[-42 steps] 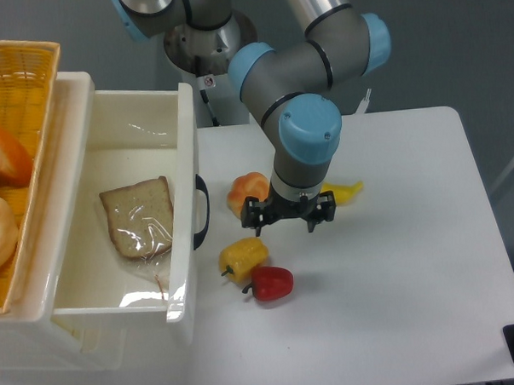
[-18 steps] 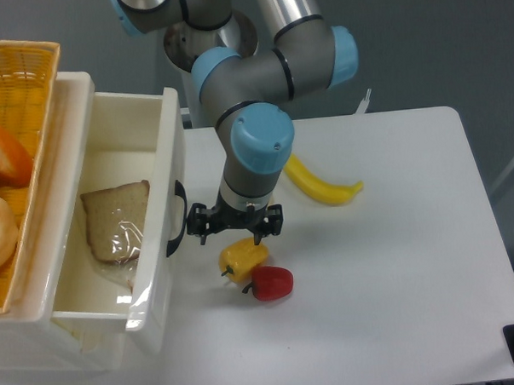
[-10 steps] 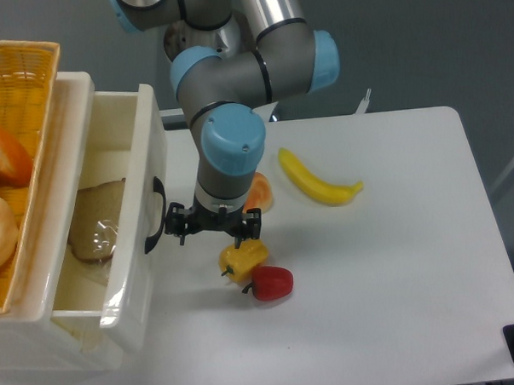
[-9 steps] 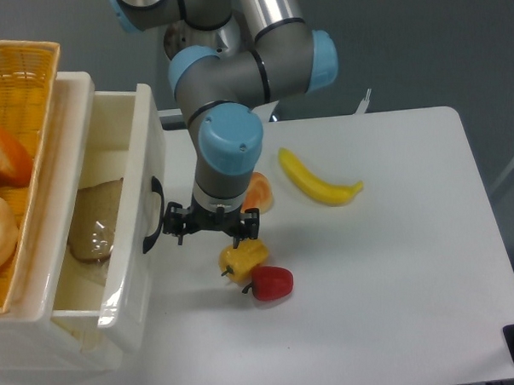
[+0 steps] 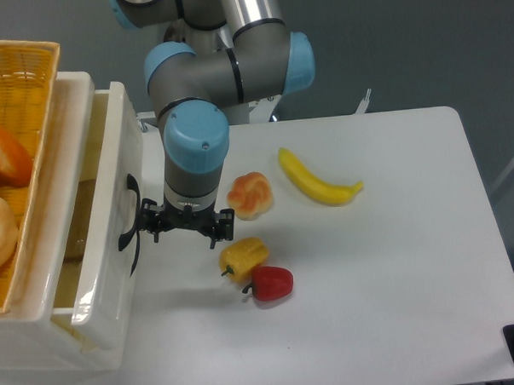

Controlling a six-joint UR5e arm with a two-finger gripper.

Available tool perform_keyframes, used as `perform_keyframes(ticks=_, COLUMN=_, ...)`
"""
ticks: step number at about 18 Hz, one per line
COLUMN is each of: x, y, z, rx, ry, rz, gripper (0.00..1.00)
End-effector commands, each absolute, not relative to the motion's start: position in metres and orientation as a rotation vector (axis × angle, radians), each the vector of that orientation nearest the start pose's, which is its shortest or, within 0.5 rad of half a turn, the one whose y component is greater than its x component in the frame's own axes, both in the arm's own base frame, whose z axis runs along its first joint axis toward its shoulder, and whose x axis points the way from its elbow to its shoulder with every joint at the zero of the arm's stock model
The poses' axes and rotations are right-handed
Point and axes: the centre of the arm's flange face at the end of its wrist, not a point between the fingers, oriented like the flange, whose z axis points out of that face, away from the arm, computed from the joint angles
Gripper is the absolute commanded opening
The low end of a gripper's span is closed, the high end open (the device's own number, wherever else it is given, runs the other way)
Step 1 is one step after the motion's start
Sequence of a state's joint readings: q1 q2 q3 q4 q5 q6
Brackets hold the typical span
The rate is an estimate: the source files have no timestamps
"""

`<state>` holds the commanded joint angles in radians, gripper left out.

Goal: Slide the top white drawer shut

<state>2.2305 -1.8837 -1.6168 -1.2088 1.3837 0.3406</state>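
Note:
The top white drawer stands at the left, pulled out only a short way from the white cabinet. Its black curved handle faces right. My gripper points down right beside that front panel, its left fingertips at the handle. The fingers are spread wide with nothing between them. Only a narrow strip of the drawer's inside shows, and its contents are mostly hidden.
A yellow wicker basket with food sits on top of the cabinet. On the table lie a bread roll, a banana, a yellow pepper and a red pepper, all just right of the gripper.
The gripper has moved left against the drawer front, and the drawer has slid steadily left into the cabinet. The bread slice inside has mostly passed out of sight.

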Motion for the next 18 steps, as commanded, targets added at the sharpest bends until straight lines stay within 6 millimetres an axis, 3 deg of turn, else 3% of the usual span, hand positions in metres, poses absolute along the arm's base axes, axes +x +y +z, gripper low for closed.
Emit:
perform_keyframes(ticks=13, x=-0.233, y=0.570, z=0.336, rx=-3.004, ry=-0.442, rz=-0.240, gripper=1.00)
perform_keyframes(ticks=15, x=-0.242, y=0.568, z=0.337, rx=-3.000, ry=-0.452, rz=-0.226, gripper=1.00)
perform_keyframes(ticks=18, x=-0.281, y=0.557, z=0.346, rx=-3.017, ry=-0.518, rz=-0.071, gripper=1.00)
